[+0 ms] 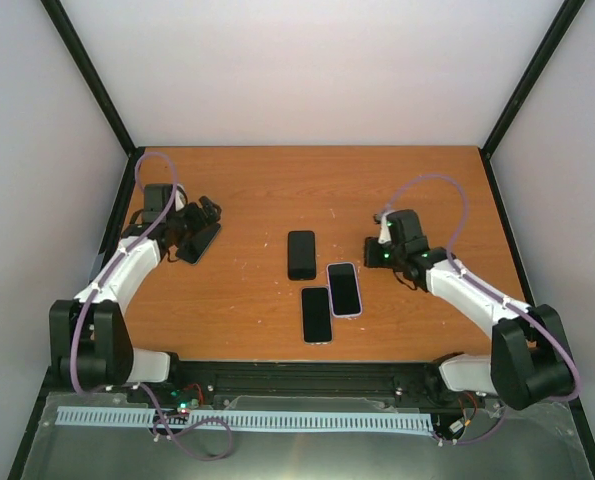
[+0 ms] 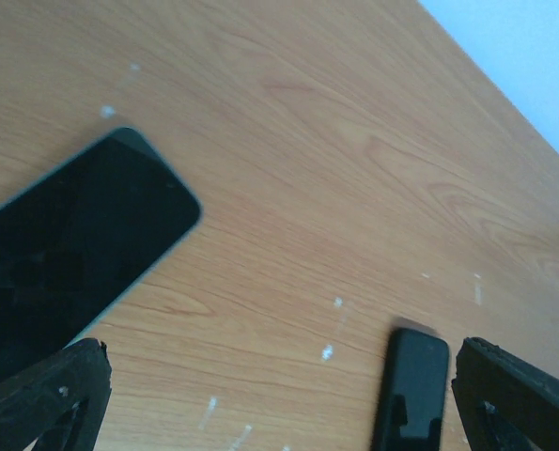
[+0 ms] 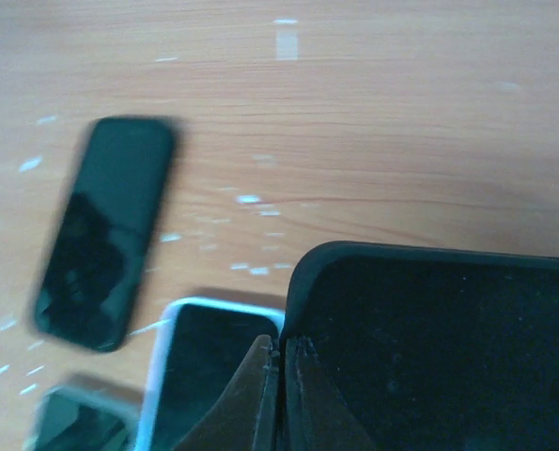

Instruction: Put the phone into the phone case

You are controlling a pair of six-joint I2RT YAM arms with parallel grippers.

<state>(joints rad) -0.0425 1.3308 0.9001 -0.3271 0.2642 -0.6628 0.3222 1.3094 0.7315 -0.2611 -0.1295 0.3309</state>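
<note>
One phone case (image 3: 429,338) is pinched in the clenched right claw (image 3: 281,355); left claw (image 2: 279,381) gapes open.

The bench (image 1: 257,190) is smooth, wood-grained, flecked with pale scuffs. The case (image 3: 429,348) looks matt black, rubbery plastic. Left of the case, the black phone (image 3: 100,235) shows glossy glass.

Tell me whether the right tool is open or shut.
Shut: the right tool pinches the rim of the black case, jaws nearly touching.
</note>
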